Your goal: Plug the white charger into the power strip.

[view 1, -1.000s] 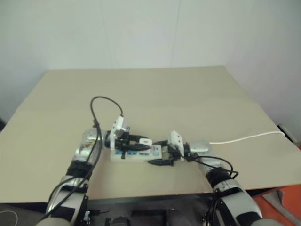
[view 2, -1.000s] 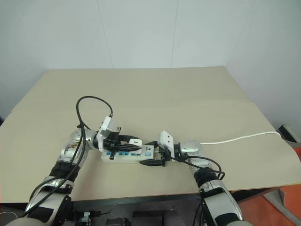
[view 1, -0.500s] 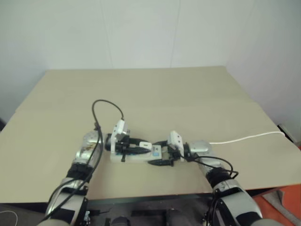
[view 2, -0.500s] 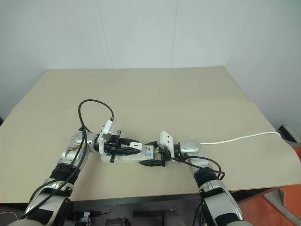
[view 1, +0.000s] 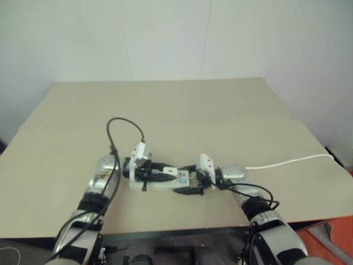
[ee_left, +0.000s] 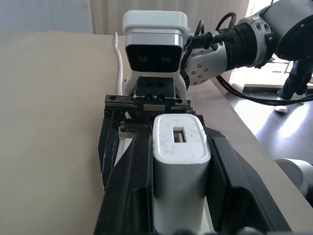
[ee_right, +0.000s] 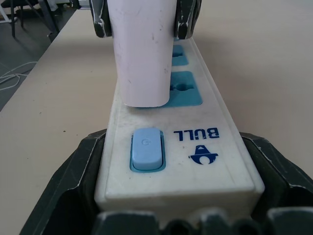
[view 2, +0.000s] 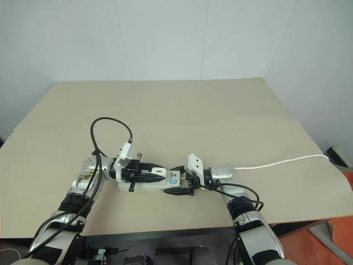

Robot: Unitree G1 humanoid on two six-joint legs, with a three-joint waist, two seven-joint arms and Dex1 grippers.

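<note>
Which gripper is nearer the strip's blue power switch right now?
Right. The right gripper straddles the power strip at the end bearing the blue switch; the left gripper holds the white charger over the socket beyond.

The power strip [ee_right: 186, 147] bears "BULL" in blue, printed beside its blue switch [ee_right: 146, 149]

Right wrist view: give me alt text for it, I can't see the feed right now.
The white charger, clamped between the left gripper's fingers, stands on the power strip at the blue socket nearest the blue switch. The right gripper grips the strip's switch end from both sides. The strip lies on a tan table.
</note>
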